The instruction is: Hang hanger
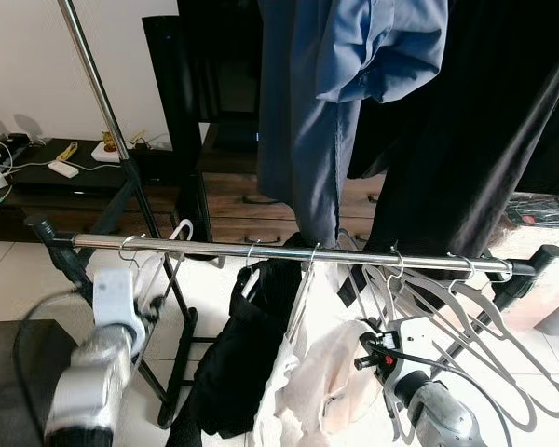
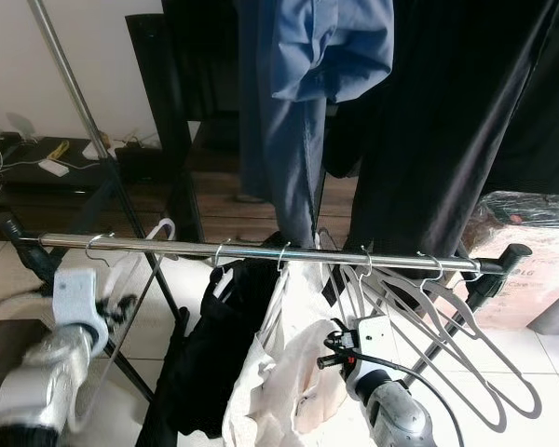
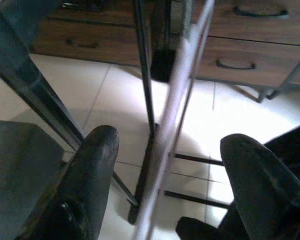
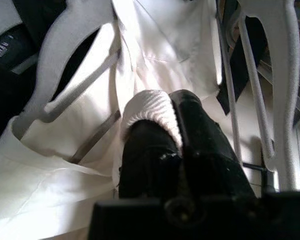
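I am reaching both hands up under the rail (image 1: 289, 250).

My left hand (image 3: 165, 185) is standing open around the white hanger (image 1: 163, 256), whose hook is already sitting on the rail near its left end; the fingers (image 3: 92, 165) are not touching it. My right hand (image 4: 177, 145) is pinched closed on a fold of the white garment (image 1: 331, 372) hanging between the black garment (image 1: 247, 349) and the empty hangers (image 1: 466, 317).

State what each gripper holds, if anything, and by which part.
Left gripper: open, white hanger between its fingers, ungripped. Right gripper: shut on white garment, at a fold.
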Tool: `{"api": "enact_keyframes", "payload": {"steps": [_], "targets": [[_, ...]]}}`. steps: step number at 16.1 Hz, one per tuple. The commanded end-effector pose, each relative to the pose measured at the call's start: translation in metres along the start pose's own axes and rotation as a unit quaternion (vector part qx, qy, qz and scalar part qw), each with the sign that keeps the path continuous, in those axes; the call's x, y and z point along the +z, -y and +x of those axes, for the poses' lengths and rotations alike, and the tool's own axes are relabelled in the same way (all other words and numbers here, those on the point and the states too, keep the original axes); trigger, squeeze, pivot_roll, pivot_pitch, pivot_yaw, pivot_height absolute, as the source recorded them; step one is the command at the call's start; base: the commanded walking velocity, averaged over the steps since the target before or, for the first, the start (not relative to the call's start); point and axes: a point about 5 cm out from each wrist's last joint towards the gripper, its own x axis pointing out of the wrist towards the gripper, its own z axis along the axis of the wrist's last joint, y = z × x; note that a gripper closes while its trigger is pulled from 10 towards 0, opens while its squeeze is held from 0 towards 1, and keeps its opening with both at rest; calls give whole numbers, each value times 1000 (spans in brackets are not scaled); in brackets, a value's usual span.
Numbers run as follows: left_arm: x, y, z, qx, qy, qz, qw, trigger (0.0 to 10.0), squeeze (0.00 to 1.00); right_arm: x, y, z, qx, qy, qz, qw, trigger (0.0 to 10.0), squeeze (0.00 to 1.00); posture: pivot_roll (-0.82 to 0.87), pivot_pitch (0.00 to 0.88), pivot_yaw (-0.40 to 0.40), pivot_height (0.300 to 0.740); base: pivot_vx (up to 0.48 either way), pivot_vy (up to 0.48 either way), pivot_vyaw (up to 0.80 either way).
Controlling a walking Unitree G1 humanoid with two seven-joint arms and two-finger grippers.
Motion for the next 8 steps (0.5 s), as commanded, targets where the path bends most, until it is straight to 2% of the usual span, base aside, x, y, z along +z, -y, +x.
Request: {"api": "enact_keyframes", "payload": {"steps": [1, 2, 3, 8], "targets": [[-4, 1, 4, 2, -9, 2, 1000, 10000, 0, 7, 0, 2, 1, 10, -1, 1000, 10000, 0, 124, 141, -68, 740, 0, 0, 0], [-7, 3, 7, -4, -21, 2, 1000, 10000, 0, 7, 0, 2, 0, 11, -2, 1000, 10000, 0, 118, 142, -68, 740, 0, 0, 0], [-7, 3, 9, -1, -25, 1, 1000, 0, 0, 7, 1, 2, 0, 11, -3, 1000, 10000, 0, 114, 142, -68, 740, 0, 0, 0], [-7, 0, 12, 17, -26, -1, 1000, 0, 0, 7, 1, 2, -1, 10, -4, 1000, 10000, 0, 118, 143, -70, 740, 0, 0, 0]]}}
